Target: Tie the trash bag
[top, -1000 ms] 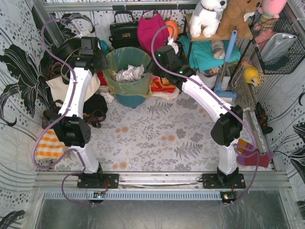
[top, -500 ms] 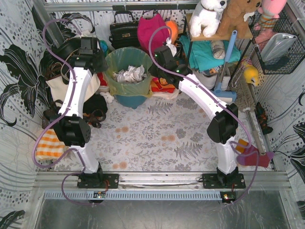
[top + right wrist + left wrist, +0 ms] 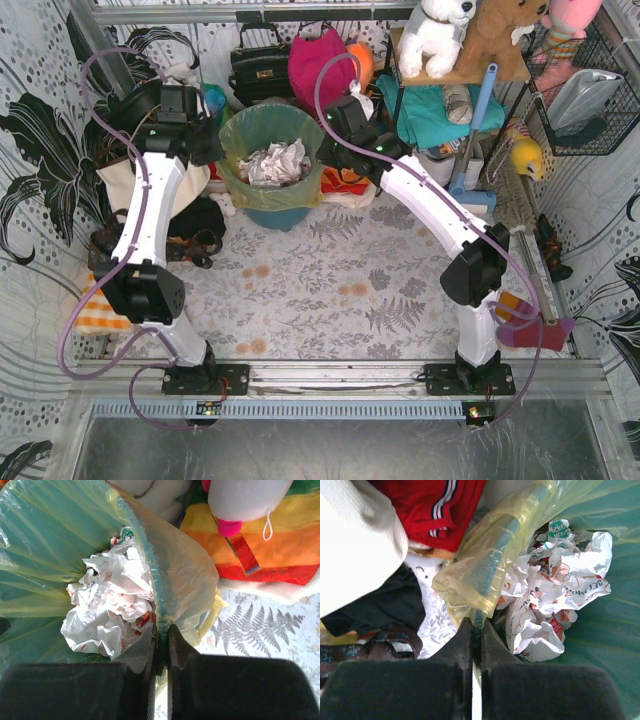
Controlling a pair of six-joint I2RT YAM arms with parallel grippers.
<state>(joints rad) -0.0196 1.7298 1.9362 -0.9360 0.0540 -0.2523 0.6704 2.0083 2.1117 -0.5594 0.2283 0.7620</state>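
1. The trash bag [image 3: 243, 130] lines the teal bin [image 3: 275, 212]; left gripper [image 3: 476, 630] and right gripper [image 3: 162, 630] each pinch its folded rim, on opposite sides;
2. The pinches may catch the bin's edge too; lifting could drag the bin or tear the film.

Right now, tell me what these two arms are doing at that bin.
Both arms are at the teal bin, working on the trash bag lining it. The left gripper is shut on the bag's plastic at the left rim, the right gripper at the opposite rim. The bag's mouth is open, folded over the rim, crumpled paper inside; nothing is tied yet.
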